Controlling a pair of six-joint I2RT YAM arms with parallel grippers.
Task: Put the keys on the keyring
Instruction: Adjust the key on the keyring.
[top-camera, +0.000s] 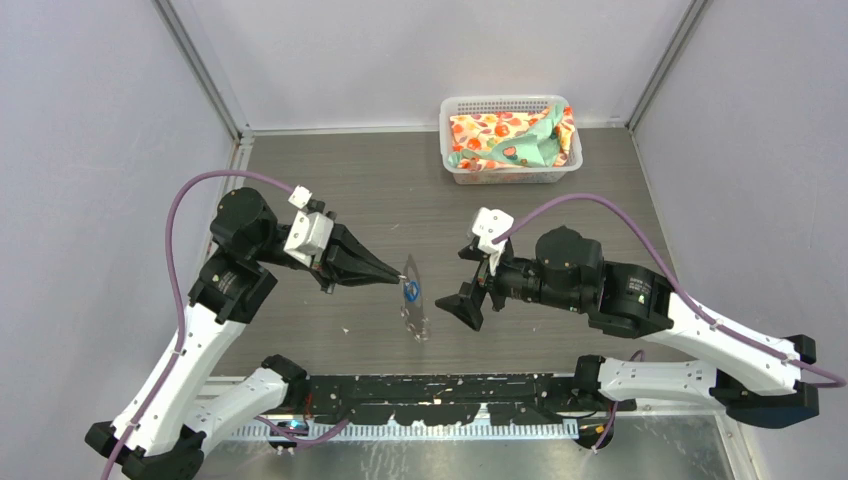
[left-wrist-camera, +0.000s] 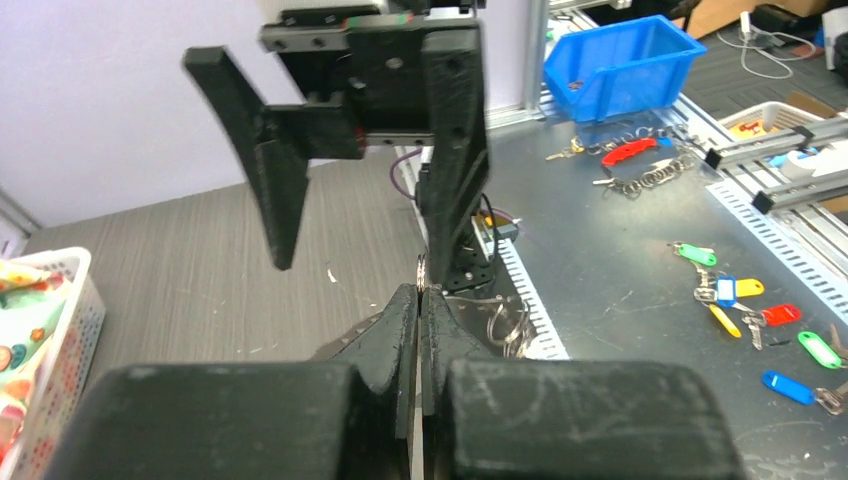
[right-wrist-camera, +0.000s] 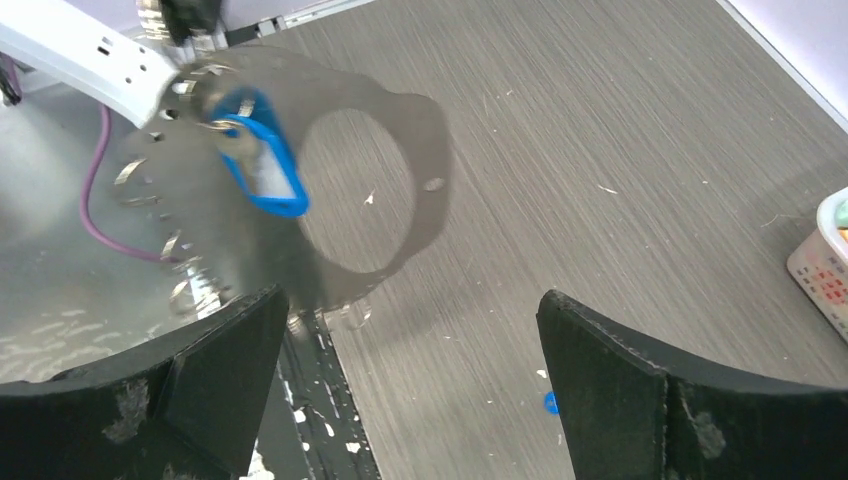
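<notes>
My left gripper (top-camera: 398, 280) is shut on the keyring (top-camera: 418, 318), holding the thin silvery loop upright and edge-on above the table's middle. From the left wrist a sliver of the keyring (left-wrist-camera: 421, 268) shows above the closed left gripper (left-wrist-camera: 420, 295), and more of it behind and to the right of the fingers. One blue-headed key (top-camera: 412, 291) hangs against the ring beside the left fingertips. In the right wrist view the keyring (right-wrist-camera: 432, 150) is a blurred wide loop, and the key (right-wrist-camera: 262, 150) hangs at its upper left. My right gripper (top-camera: 472, 282) stands wide open and empty just right of the ring, apart from it; its fingers frame the right gripper (right-wrist-camera: 410, 300) view.
A white basket (top-camera: 455, 110) with patterned cloth stands at the back right, also the basket (right-wrist-camera: 825, 250) at the right wrist view's edge. A small blue speck (right-wrist-camera: 551, 402) lies on the table by my right finger. The black rail (top-camera: 450, 385) runs along the near edge.
</notes>
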